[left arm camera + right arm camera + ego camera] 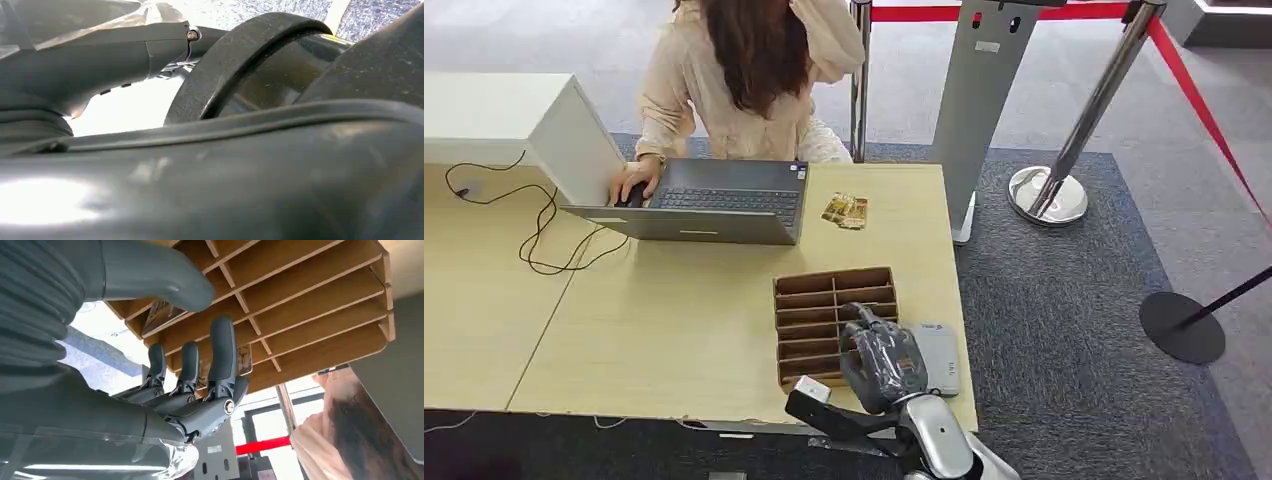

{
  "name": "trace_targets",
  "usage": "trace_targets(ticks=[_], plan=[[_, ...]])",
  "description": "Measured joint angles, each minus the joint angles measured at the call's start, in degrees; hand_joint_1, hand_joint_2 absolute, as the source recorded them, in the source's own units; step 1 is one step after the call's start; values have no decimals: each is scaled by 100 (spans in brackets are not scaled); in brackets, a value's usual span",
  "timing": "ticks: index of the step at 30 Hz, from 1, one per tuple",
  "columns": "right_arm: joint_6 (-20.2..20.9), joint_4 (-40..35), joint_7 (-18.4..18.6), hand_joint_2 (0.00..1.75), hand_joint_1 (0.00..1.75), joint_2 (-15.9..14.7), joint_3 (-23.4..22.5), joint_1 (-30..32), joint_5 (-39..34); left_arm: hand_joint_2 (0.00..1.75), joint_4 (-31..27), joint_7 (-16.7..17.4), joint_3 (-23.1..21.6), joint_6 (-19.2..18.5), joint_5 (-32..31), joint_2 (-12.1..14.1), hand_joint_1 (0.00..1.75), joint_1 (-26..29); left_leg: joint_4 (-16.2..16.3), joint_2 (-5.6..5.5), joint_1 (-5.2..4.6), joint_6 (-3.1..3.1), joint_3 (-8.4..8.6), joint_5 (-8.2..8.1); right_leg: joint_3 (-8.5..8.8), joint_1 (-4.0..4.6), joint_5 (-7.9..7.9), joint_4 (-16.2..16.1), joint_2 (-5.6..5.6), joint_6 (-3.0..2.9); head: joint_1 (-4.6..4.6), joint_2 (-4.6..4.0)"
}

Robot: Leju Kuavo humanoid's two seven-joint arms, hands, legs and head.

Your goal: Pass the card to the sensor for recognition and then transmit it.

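My right hand hovers over the near right corner of a brown wooden slotted card holder at the table's front right. In the right wrist view the right hand has its fingers partly curled and apart from the thumb, reaching at the holder with nothing gripped. One patterned card lies in a slot under the thumb, and another card is just past the fingertips. A flat grey sensor lies right of the hand. My left hand is a grey blur pressed close to dark parts, its fingers hidden.
Two loose cards lie on the table beside an open laptop, where a person has one hand on a mouse. A white box and a black cable are at the left. A grey kiosk and rope posts stand beyond the table's right edge.
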Motion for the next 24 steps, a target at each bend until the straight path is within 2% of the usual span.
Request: trace_targets(ticks=[18,21,24], plan=[[4,103,52,175,99,17,17,-1,188,0,0,13,0,0,4,0,0,0,0,0,0,0,-1,0,0,0,0,0,0,0,0,0],[11,125,52,175,94,24,20,-3,192,0,0,13,0,0,4,0,0,0,0,0,0,0,-1,0,0,0,0,0,0,0,0,0],[28,144,57,175,79,33,26,-4,192,0,0,15,0,0,4,0,0,0,0,0,0,0,0,0,0,0,0,0,0,0,0,0]])
